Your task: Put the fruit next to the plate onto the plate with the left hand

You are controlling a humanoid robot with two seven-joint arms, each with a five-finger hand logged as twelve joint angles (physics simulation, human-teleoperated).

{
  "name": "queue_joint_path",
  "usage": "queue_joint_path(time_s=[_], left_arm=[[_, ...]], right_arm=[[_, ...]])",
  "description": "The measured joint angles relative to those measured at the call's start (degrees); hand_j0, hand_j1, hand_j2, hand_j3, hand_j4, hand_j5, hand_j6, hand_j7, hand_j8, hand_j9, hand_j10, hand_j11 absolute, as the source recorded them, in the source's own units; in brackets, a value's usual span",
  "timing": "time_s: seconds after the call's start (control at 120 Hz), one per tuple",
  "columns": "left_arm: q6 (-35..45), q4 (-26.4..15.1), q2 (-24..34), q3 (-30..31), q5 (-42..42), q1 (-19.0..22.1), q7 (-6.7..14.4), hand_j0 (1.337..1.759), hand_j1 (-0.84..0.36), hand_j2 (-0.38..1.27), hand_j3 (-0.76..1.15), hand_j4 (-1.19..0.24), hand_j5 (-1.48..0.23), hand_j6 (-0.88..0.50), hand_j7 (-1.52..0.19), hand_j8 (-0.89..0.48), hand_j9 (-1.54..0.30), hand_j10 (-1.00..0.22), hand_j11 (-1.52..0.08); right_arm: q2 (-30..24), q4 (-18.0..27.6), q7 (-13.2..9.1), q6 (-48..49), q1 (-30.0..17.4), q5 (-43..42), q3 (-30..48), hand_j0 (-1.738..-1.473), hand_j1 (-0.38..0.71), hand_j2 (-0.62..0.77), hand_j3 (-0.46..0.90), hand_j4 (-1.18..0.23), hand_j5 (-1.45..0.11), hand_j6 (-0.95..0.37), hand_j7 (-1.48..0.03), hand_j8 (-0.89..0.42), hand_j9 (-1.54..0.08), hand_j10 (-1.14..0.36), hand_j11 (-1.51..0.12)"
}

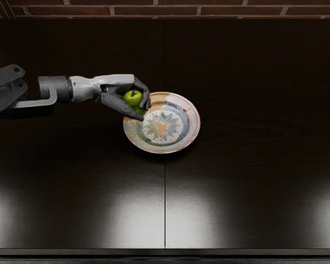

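Observation:
A small green apple [133, 98] sits inside the curled fingers of my left hand [131, 100], whose arm reaches in from the picture's left edge. The hand holds the fruit over the left rim of a round patterned plate [184, 107] with a blue-and-cream star design, lying on the dark table. Fingers wrap above and below the apple, so part of it is hidden. I cannot tell whether the apple touches the plate. The right arm does not show.
A dark wooden table [253, 165] spreads around the plate, with a seam running down its middle and bright glare near the front. A brick wall [165, 8] runs along the back edge.

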Motion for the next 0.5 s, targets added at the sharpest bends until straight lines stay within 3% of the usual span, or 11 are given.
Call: queue_joint_path(time_s=[0.5], left_arm=[[0.08, 1.62, -6.10, 1.05, 2.09, -0.80, -0.01, 1.628, -0.43, 0.16, 0.00, -0.84, -1.18, -0.51, -1.19, -0.21, -1.22, -0.24, -1.25]], right_arm=[[0.00, 0.00, -0.01, 0.00, 0.00, 0.00, 0.00, -1.658, -0.32, 0.00, 0.00, -0.02, -0.03, -0.02, -0.03, -0.02, -0.03, -0.02, -0.03]])
